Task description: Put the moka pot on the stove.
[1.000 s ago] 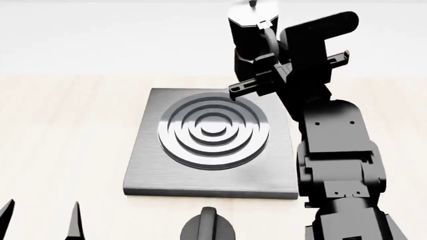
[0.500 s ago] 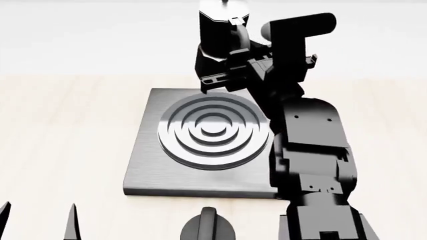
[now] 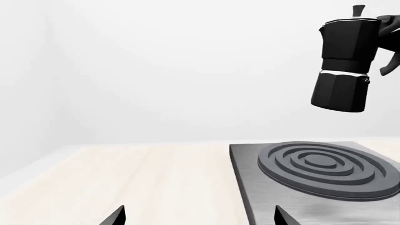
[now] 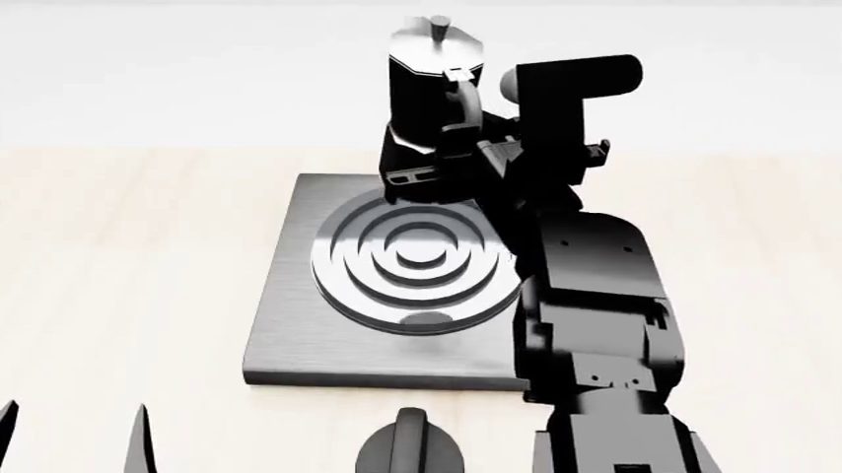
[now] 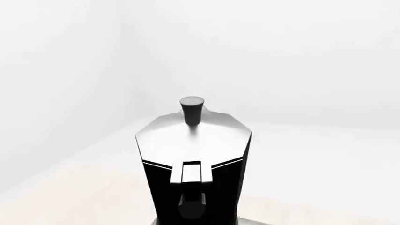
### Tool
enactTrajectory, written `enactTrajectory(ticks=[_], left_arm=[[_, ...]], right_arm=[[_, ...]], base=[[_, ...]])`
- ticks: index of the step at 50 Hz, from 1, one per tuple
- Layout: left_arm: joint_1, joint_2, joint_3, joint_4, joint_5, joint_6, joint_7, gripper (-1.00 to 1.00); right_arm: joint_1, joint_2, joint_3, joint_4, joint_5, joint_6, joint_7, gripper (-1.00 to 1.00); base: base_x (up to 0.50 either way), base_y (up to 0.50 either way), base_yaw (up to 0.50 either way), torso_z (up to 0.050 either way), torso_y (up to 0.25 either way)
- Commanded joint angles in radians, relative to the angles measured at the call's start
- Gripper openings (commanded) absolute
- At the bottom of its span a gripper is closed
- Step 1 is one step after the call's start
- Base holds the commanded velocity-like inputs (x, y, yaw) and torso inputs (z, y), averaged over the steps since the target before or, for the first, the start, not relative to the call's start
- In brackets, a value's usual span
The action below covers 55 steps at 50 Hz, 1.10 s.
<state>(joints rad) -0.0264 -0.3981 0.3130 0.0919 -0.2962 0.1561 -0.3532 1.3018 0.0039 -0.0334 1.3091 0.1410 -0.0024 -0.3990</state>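
The moka pot (image 4: 428, 89), glossy black with a silver lid and black knob, hangs upright in the air above the far edge of the stove (image 4: 296, 325). My right gripper (image 4: 471, 148) is shut on its curved handle. The left wrist view shows the pot (image 3: 344, 65) well above the ring burner (image 3: 322, 164), clear of it. The right wrist view looks down on the lid and handle (image 5: 194, 159); its own fingers are hidden. My left gripper (image 4: 73, 439) is open and empty near the table's front left, its tips (image 3: 119, 215) just before the stove's left edge.
A squat black round knob with a ridge (image 4: 410, 448) sits just in front of the stove's near edge. The stove lies on a light wooden table (image 4: 132, 256) with bare wood to its left. My right arm (image 4: 593, 296) covers the stove's right side.
My right arm has carried the moka pot leftwards, from beyond the stove's far right corner to above the far edge of the burner. The left gripper has barely moved.
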Motion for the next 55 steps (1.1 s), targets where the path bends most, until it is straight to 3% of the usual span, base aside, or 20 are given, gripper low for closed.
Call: enactTrajectory(ticks=[1,9,26,55], left_arm=[[0.003,-0.002,0.001,0.001,-0.002,0.003,-0.002,1.0],[0.001,-0.002,0.002,-0.003,-0.003,0.004,-0.002,1.0],[0.006,-0.005,0.003,-0.001,-0.004,0.007,-0.006,1.0],[0.005,-0.01,0.005,0.001,-0.007,0.009,-0.01,1.0]], right_arm=[[0.009,-0.003,-0.047,0.0,0.069,0.013,0.022,-1.0],[-0.007,-0.003,-0.089,0.0,0.081,0.015,0.037,-1.0],[-0.025,-0.003,0.014,0.0,-0.016,0.037,0.044,-1.0],[-0.058,-0.003,0.011,0.0,-0.011,0.054,0.061,-1.0]], base=[[0.0,0.0,0.0,0.0,0.0],[0.0,0.0,0.0,0.001,0.001],[0.0,0.0,0.0,0.0,0.001],[0.0,0.0,0.0,0.0,0.001]])
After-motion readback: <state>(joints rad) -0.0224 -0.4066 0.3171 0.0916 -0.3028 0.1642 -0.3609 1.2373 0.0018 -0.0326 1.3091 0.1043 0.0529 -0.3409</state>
